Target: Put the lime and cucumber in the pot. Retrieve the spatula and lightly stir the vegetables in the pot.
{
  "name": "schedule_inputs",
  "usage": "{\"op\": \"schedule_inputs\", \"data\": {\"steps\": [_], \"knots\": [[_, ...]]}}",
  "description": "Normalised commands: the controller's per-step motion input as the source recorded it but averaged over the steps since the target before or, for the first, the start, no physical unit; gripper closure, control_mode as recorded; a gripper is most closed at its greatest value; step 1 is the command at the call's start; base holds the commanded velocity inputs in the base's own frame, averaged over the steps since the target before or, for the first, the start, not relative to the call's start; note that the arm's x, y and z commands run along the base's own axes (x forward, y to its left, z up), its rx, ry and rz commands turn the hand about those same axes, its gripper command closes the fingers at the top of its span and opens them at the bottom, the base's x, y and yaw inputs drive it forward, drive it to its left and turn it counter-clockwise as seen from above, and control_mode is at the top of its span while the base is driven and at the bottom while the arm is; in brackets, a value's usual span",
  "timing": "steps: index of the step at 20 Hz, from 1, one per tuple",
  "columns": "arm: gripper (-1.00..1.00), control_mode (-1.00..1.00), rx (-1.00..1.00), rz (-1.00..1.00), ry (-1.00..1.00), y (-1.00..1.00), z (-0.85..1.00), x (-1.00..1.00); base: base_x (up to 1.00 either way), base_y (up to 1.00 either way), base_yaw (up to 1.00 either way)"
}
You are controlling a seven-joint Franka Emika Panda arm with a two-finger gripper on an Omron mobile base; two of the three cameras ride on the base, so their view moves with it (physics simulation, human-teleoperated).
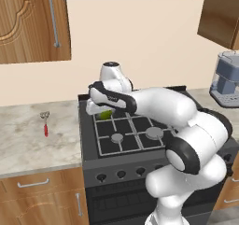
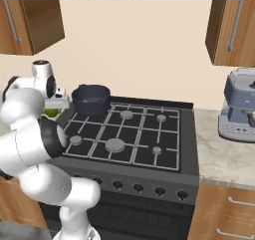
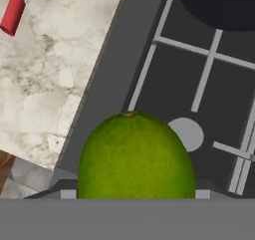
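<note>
On the counter, left of the stove: the spatula (image 1: pixel 45 123) lies flat on the marble counter (image 1: pixel 28 144), red handle toward the front edge, metal head toward the wall; it is well apart from the stove's left edge. The hand view catches only the end of its red handle (image 3: pixel 12 14) at the upper left corner.
Stove, left side: the black gas stove (image 1: pixel 128 137) stands between two stretches of counter, with grey grates and round burner caps.
Lime: the lime (image 3: pixel 135 157) sits large at the bottom of the hand view, close up against the hand, above the stove's left edge and a front burner cap. From the left base camera a sliver of it (image 1: pixel 106 113) shows under the white hand; from the right base camera it (image 2: pixel 51 112) shows low beside the arm.
Claw: the gripper (image 2: pixel 56 103) hangs over the left side of the stove, with the lime right at it; the fingers themselves are hidden by the fruit and the hand, so I cannot tell how wide they stand or whether they press the lime.
Pot: the pot (image 2: pixel 91 99) rests on the back left burner, near the hand, upright; something green shows inside it, too small to name. Its dark rim (image 3: pixel 219 7) fills the hand view's upper right corner.
Counter, right of the stove: a grey coffee machine (image 2: pixel 240 107) stands near the wall.
</note>
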Motion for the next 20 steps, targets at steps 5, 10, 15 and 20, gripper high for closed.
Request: {"op": "schedule_inputs", "data": {"steps": [5,10,15,20], "knots": [[1.00,-1.00,0.01,0.00,-0.12,-0.52,-0.28,0.19,0.00,0.00,0.00],[1.00,-1.00,0.11,0.00,-0.15,-0.71,0.29,-0.10,0.00,0.00,0.00],[1.00,-1.00,0.00,0.00,0.00,-0.40,0.11,0.63,0.00,0.00,0.00],[1.00,-1.00,0.00,0.00,0.00,-0.13,0.23,0.66,0.00,0.00,0.00]]}}
